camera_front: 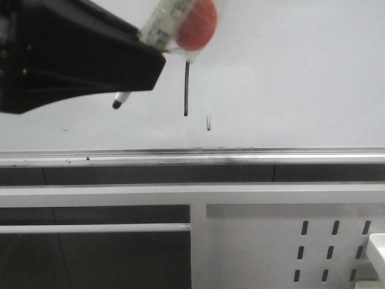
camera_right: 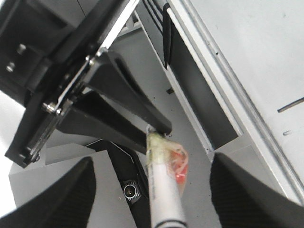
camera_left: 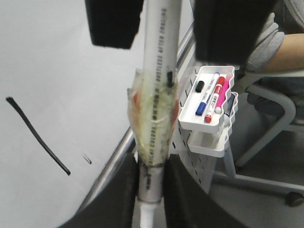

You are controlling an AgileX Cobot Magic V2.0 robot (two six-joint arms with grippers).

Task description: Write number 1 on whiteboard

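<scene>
Whiteboard (camera_front: 289, 72) cut off above and at both sides. Left gripper (camera_front: 157, 57) largely out of frame, fingers (camera_right: 128, 102) clamped on taped marker pen (camera_left: 156, 95); pen tip (camera_front: 117, 103) just clear of board, below fingers. Right gripper (camera_right: 152, 190) fingers spread, nothing between them but a view of the pen. Number 1 (camera_front: 186, 89): thin black stroke beside left fingers, top end hidden behind red tape (camera_front: 197, 24). Faint smudge (camera_front: 208, 123) alongside, indistinct.

— Where is the number 1 (camera_front: 186, 88)?
— Centre of the whiteboard (camera_front: 301, 78), above its ledge (camera_front: 240, 158).
— And the marker (camera_front: 157, 27)?
— Upper left, held by the left gripper (camera_front: 135, 75), its tip left of the stroke.
</scene>
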